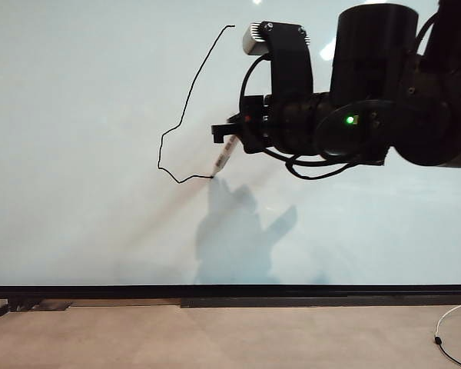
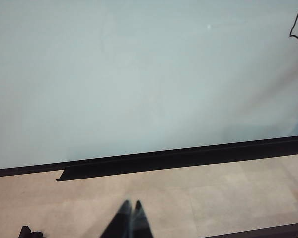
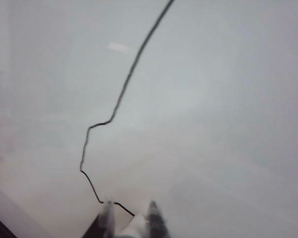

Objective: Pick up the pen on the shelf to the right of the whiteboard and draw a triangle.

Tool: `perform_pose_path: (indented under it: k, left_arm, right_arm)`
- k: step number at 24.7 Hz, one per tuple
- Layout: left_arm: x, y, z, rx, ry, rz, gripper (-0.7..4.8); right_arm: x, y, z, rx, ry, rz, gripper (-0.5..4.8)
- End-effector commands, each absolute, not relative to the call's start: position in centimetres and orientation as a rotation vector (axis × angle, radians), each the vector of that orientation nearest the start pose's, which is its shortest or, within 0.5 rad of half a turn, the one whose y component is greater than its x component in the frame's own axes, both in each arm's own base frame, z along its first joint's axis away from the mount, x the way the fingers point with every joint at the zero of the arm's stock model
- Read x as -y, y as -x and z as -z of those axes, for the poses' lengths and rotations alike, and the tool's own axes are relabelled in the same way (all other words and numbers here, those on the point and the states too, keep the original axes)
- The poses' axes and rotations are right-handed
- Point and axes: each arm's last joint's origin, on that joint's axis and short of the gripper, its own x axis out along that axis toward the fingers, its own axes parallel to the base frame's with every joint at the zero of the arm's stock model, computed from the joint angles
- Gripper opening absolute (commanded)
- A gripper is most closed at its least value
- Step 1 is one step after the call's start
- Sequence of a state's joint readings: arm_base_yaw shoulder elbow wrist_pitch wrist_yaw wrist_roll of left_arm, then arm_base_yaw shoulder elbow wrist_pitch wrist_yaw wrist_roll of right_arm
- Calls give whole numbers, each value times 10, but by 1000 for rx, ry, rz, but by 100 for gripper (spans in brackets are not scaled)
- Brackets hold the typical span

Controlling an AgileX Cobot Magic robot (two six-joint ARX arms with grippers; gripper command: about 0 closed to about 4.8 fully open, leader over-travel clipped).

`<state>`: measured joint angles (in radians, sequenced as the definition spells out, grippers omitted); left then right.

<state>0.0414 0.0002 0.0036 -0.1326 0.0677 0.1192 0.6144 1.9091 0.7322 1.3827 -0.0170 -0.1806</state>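
The pen (image 1: 223,157), a slim whitish marker, slants down and left with its black tip touching the whiteboard (image 1: 84,154). My right gripper (image 1: 232,132) is shut on the pen's upper end. On the board a thin black line of the triangle (image 1: 186,104) runs from a top point down to a left corner, then right to the tip. The right wrist view shows the pen (image 3: 135,225) between the fingers of the right gripper (image 3: 130,209) at the end of the line (image 3: 121,94). My left gripper (image 2: 131,204) is shut and empty, low over the beige surface, away from the board.
The whiteboard's black lower frame (image 1: 230,292) runs along the beige surface (image 1: 215,338). A white cable (image 1: 453,323) lies at the lower right. The right arm's shadow (image 1: 238,231) falls on the board. A small black object (image 2: 30,232) sits near the left gripper.
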Motion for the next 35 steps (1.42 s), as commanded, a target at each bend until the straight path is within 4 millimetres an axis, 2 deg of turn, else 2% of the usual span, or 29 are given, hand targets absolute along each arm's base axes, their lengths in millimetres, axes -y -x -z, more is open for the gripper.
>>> perform_pose_path:
  k: [1,16,35]
  left_arm:
    - [-2,-97,-154,-117,-113,37,-5]
    - [-2,-97,-154,-117,-113,37,-5]
    - [-2,-97,-154,-117,-113,37,-5]
  right_arm:
    - [-195,-284,-176,292,132,-548,-3]
    - [-177,-275,-172,268,168,-515,-3]
    - [-162,-281,-174,273,200,-457,-3]
